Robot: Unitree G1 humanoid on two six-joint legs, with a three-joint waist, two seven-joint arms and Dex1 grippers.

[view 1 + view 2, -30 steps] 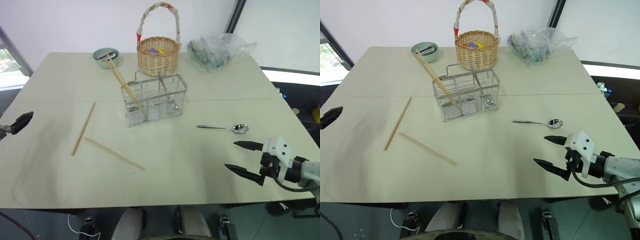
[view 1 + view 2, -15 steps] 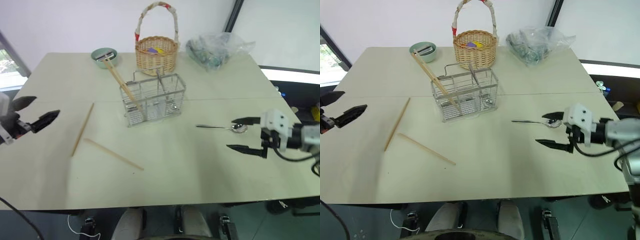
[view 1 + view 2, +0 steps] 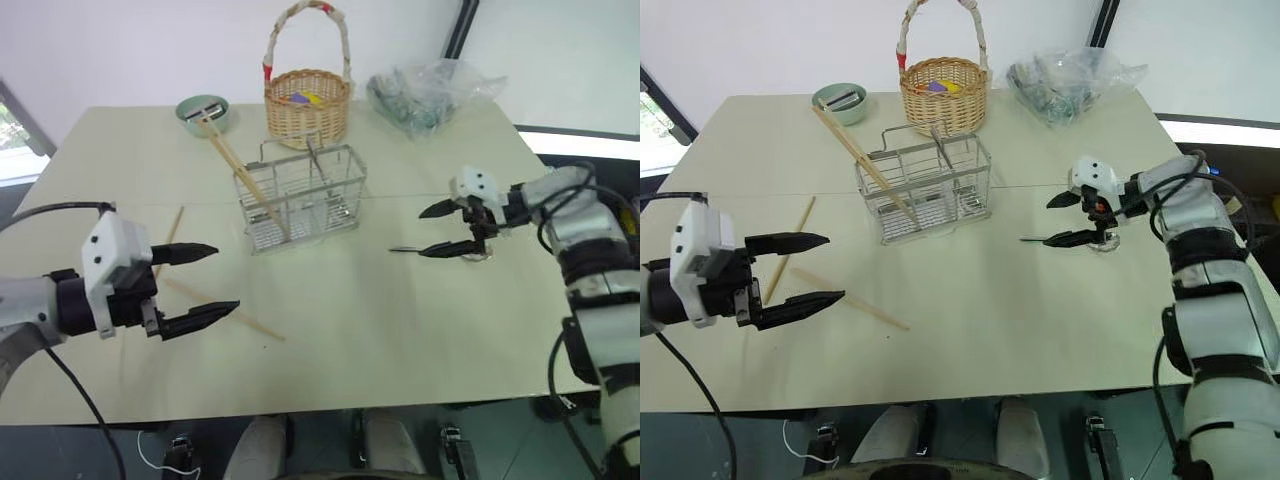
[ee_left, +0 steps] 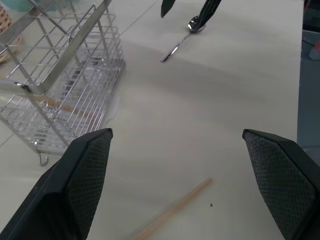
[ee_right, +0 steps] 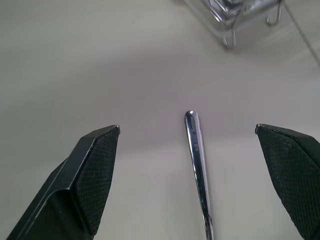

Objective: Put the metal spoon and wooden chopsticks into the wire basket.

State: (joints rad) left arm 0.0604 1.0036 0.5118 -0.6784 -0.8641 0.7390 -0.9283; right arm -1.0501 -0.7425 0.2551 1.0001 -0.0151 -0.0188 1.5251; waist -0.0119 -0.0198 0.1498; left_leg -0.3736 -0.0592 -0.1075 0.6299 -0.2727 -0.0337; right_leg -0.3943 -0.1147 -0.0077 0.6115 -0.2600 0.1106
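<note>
The wire basket (image 3: 300, 195) stands mid-table with two wooden chopsticks (image 3: 238, 168) leaning in its left compartment. Two more chopsticks lie loose on the table to its left, one (image 3: 176, 224) partly behind my left gripper and one (image 3: 262, 327) running under its lower finger. My left gripper (image 3: 226, 277) hovers open over them, holding nothing. The metal spoon (image 5: 198, 155) lies right of the basket. My right gripper (image 3: 420, 233) is open above it, one finger on each side of the handle, and covers the bowl end.
At the back stand a wicker basket (image 3: 307, 105) with a tall handle, a green bowl (image 3: 205, 110) and a crumpled clear plastic bag (image 3: 430, 88). The table's front edge (image 3: 330, 400) runs well in front of both grippers.
My left gripper swung in from the table's left edge to above the loose chopsticks. My right gripper moved forward from the front right to over the spoon. Both stayed open.
</note>
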